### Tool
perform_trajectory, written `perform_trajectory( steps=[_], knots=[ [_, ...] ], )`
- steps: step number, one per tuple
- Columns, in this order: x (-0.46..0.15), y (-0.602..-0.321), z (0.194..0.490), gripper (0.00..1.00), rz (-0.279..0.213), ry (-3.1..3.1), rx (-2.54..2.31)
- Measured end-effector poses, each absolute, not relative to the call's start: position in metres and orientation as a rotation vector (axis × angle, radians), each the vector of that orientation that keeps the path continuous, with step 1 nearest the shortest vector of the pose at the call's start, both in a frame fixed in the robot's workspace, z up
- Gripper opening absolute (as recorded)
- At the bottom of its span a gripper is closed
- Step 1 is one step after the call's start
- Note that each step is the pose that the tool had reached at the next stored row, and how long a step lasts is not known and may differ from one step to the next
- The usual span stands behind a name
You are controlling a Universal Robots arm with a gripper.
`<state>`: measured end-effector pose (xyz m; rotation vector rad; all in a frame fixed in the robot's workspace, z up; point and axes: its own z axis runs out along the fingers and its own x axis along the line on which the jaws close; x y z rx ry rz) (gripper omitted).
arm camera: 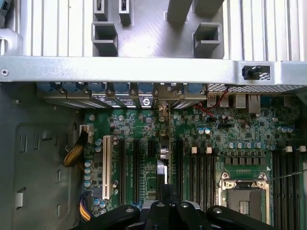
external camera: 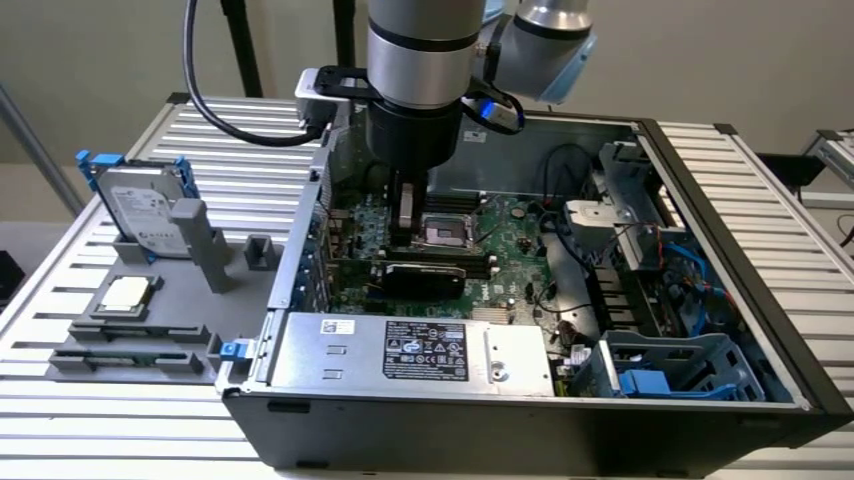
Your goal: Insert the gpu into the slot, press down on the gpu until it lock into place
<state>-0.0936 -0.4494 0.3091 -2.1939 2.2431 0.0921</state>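
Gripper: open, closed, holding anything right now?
Gripper: shut, down inside the case over the motherboard, just above the gpu. Whether it grips the card cannot be told.

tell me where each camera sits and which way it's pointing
Exterior view: off the arm, above one long side of the open computer case, looking down into it; the arm's lower segments and gripper show, over the gpu.
Wrist view: on the wrist, looking down onto the motherboard; the gripper shows, fingers shut.
Shared: motherboard, empty CPU socket, gripper.
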Motion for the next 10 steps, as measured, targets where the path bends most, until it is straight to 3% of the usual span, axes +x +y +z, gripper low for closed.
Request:
perform_trajectory(
  steps=[10],
  knots=[
    [-0.0936, -0.4494, 0.3091, 0.11, 0.092, 2.243, -2.194]
  ],
)
